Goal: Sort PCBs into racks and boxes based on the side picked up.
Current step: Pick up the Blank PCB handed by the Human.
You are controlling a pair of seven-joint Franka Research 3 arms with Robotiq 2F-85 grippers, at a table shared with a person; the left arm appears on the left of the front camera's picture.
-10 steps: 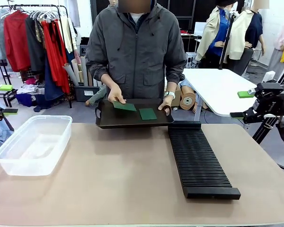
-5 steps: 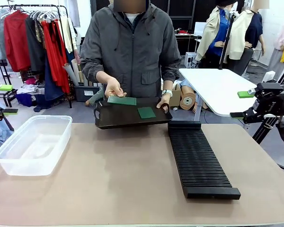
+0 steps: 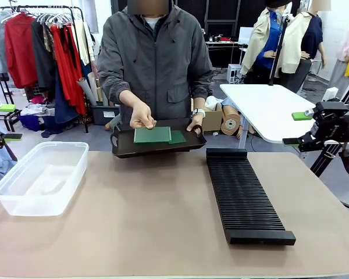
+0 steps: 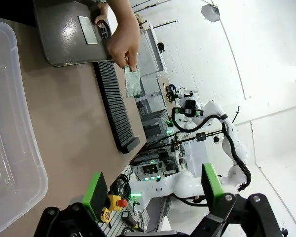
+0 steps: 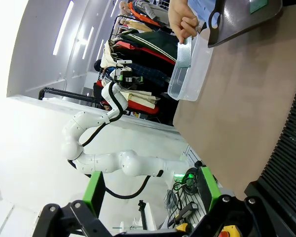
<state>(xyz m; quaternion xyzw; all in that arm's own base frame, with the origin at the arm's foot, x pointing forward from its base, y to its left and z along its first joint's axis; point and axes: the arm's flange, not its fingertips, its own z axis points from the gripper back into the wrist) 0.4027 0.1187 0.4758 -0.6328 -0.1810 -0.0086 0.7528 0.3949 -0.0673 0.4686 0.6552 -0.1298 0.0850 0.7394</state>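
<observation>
Across the table a person's hand holds one green PCB (image 3: 152, 135) up over a dark tray (image 3: 123, 148), its flat face turned toward me. A second PCB (image 3: 177, 137) lies on the tray behind it. The clear box (image 3: 41, 177) stands at the table's left and the long black rack (image 3: 244, 195) runs along the right. My left gripper (image 3: 9, 122) hangs off the table's left edge and my right gripper (image 3: 296, 128) off its right edge. Both are open with nothing between the fingers. The left wrist view shows the held PCB (image 4: 132, 81) far beyond my left gripper (image 4: 153, 187), and the right wrist view shows that PCB (image 5: 185, 52) far beyond my right gripper (image 5: 150, 190).
The person's other hand (image 3: 195, 125) grips the tray's right handle. A white table (image 3: 267, 110) stands behind at the right and a clothes rail (image 3: 41, 46) at the back left. Bare tan tabletop (image 3: 145, 215) lies between box and rack.
The person has lifted one PCB off the tray and turned it upright toward me. The tray has shifted slightly left. Neither arm has moved.
</observation>
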